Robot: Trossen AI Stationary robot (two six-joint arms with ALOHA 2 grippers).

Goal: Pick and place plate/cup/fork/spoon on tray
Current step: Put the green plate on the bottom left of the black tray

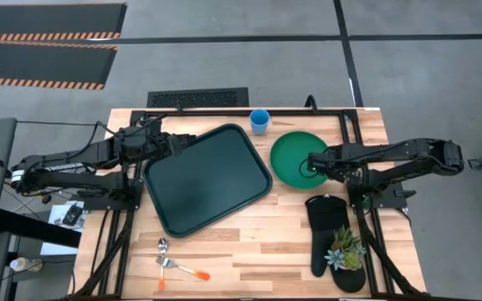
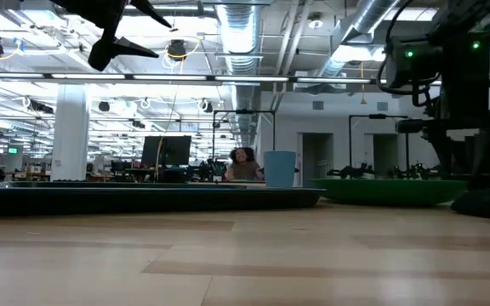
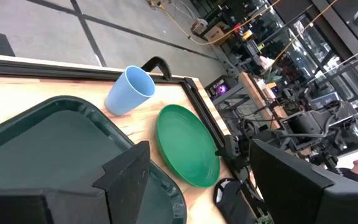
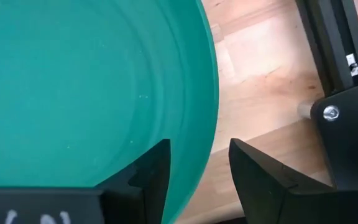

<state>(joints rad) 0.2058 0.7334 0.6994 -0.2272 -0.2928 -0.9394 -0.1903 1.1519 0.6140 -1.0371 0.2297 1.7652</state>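
Beside the large dark rectangular tray [image 1: 208,180], your right gripper [image 4: 199,163] straddles the round bright green plate's [image 1: 298,159] rim, fingers parted, not yet closed. Your left gripper [image 3: 197,180] waits open over the tray's opposite edge.

We see a large open-plan lab or industrial workspace: exposed ceiling ducts [image 2: 243,34] and strip lights hang above desks with monitors [image 2: 165,151], beyond the wooden table [image 1: 249,251], which stands on grey concrete floor beside hazard-striped mats [image 1: 44,42].
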